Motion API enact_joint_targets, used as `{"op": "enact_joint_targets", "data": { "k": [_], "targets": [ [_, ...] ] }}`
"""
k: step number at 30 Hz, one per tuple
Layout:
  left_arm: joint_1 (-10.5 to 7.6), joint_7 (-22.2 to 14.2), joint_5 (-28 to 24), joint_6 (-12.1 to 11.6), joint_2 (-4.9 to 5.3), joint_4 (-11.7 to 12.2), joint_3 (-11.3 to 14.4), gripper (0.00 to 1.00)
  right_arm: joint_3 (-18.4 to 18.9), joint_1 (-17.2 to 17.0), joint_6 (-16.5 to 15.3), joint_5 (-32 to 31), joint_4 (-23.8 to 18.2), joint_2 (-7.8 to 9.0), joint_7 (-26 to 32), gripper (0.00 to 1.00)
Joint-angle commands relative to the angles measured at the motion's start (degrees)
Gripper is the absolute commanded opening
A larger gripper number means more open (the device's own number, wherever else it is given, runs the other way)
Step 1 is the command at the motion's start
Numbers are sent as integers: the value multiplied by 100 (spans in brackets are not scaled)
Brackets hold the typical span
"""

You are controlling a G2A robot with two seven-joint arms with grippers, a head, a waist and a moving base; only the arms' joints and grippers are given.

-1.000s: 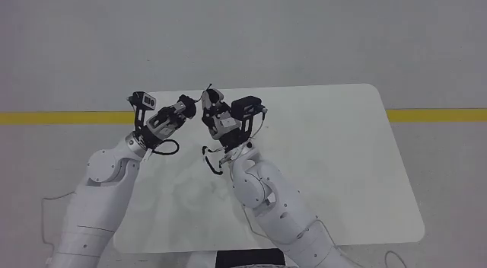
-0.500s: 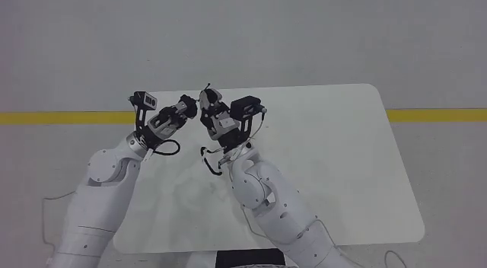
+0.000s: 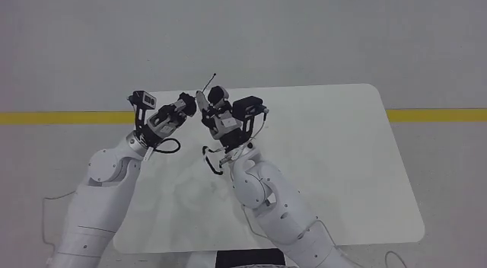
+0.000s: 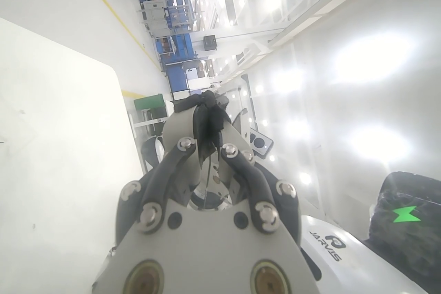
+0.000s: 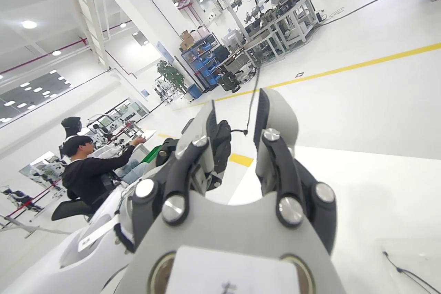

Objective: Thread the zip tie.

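Held aloft as a second ago, a thin black plastic zip tie [image 5: 253,95] is pinched mid-threading by the left gripper [image 4: 206,123], its tail seemingly awaiting the wide-open right gripper [image 5: 237,102]

Bright overhead ceiling lights [image 5: 29,23]; strong glare washes left wrist view; wide-angle bending at edges.

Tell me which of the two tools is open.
The right tool: its grey fingers stand apart, with the thin black zip tie seen between them. The left tool is clamped shut on that tie.
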Motion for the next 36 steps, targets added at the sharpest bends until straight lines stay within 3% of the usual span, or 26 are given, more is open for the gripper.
{"op": "enact_joint_targets", "data": {
  "k": [1,4,9,13,15,23,25,30,36],
  "targets": [
    [-2,0,-71,25,1,7,-4,0,19,0,11,-49,-15,7,-14,100],
    [-7,-22,-512,186,-9,1,-15,0,78,-16,29,-170,-49,27,-69,100],
    [-20,-375,-1622,785,-10,-57,-134,0,197,-105,66,-558,-63,80,-325,100],
    [-38,-696,-1981,1192,14,-50,-246,0,231,-156,214,-713,-15,87,-657,100],
    [-57,-810,-1903,1370,35,-52,-276,0,232,-152,296,-748,25,83,-711,100],
    [-65,-858,-1834,1389,43,-62,-278,0,232,-152,296,-748,25,83,-711,100],
    [-40,-704,-1985,1536,32,-60,-242,0,239,-151,309,-771,22,85,-715,100],
    [74,-436,-2839,1828,-15,-104,-225,0,216,-48,242,-2074,125,180,-907,100],
    [162,-378,-3371,2083,-49,-205,-162,0,159,14,284,-2559,252,208,-1092,100]
  ]
}}
